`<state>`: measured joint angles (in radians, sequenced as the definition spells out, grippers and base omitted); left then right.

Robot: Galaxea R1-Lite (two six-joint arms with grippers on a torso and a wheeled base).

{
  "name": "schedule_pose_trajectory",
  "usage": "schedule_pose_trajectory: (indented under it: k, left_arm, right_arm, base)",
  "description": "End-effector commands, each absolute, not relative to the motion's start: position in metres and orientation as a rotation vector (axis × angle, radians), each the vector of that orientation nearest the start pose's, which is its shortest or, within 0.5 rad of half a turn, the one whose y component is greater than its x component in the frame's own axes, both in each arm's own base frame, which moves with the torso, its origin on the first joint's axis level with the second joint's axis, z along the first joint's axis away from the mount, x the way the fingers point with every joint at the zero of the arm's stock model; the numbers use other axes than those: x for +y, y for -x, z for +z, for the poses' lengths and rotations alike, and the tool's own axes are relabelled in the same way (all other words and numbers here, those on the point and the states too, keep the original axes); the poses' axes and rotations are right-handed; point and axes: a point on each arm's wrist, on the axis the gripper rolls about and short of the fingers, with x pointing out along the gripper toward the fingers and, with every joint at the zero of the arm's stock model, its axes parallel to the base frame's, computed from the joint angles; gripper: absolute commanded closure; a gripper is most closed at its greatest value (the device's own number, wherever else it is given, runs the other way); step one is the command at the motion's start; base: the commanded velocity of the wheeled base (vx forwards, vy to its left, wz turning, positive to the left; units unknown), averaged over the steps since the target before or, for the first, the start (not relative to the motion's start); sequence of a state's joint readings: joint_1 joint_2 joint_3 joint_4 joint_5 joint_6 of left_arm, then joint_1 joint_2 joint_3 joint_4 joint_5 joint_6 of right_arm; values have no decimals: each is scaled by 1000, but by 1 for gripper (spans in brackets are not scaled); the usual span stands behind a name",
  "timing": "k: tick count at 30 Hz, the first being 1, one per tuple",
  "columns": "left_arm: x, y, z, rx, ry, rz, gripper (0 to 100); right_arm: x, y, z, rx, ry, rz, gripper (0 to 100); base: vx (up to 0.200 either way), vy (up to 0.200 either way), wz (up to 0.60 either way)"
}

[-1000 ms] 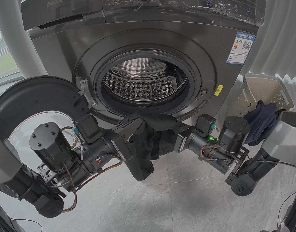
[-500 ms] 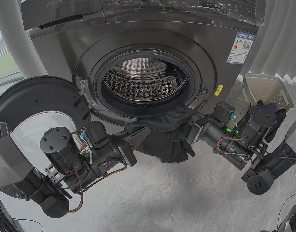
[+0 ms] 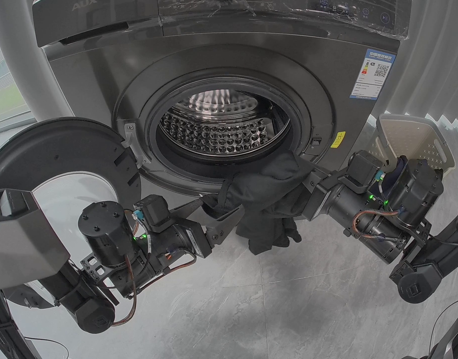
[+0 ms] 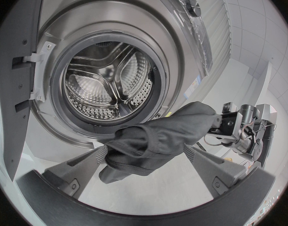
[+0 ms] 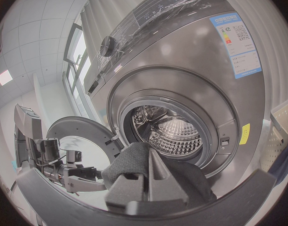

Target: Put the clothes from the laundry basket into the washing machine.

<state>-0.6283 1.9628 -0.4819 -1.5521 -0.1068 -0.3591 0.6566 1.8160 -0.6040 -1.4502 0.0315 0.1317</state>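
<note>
Dark garment (image 3: 261,190) hangs in front of the lower rim of the washing machine (image 3: 114,76) opening, outside the drum (image 3: 224,125), stretched between both arms with its tail hanging toward the floor. Right end effector (image 5: 150,168) clenched on the garment's right end; left end effector (image 3: 228,206) released, fingers spread wide with the garment's left end bunched between them. Door (image 3: 54,150) swung open to the left, laundry basket (image 3: 418,135) to the machine's right with blue clothing (image 5: 285,164) in it
</note>
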Motion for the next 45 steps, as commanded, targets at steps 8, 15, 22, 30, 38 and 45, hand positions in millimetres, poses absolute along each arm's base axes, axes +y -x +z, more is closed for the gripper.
schedule_pose_trajectory:
  k: [8, 15, 22, 30, 38, 45]
  left_arm:
    - [-172, -258, 105, 94, 347, -679, 0]
    - [-170, -253, 91, 153, 328, -674, 0]
    - [-166, -245, 73, 227, 279, -670, 0]
    - [-173, -245, 68, 235, 253, -692, 0]
    - [-193, -233, 72, 213, 221, -777, 0]
    - [-206, -228, 69, 214, 204, -822, 0]
  right_arm:
    - [184, -238, 182, -197, -206, 699, 100]
    - [185, -239, 181, -194, -209, 701, 100]
    - [186, -239, 181, -191, -211, 701, 100]
    - [186, -239, 178, -182, -210, 700, 100]
    - [191, -249, 169, -160, -205, 687, 100]
    - [197, -259, 167, -165, -206, 681, 100]
  base:
    - [0, 0, 0]
    - [0, 0, 0]
    - [0, 0, 0]
    - [0, 0, 0]
    - [0, 0, 0]
    - [0, 0, 0]
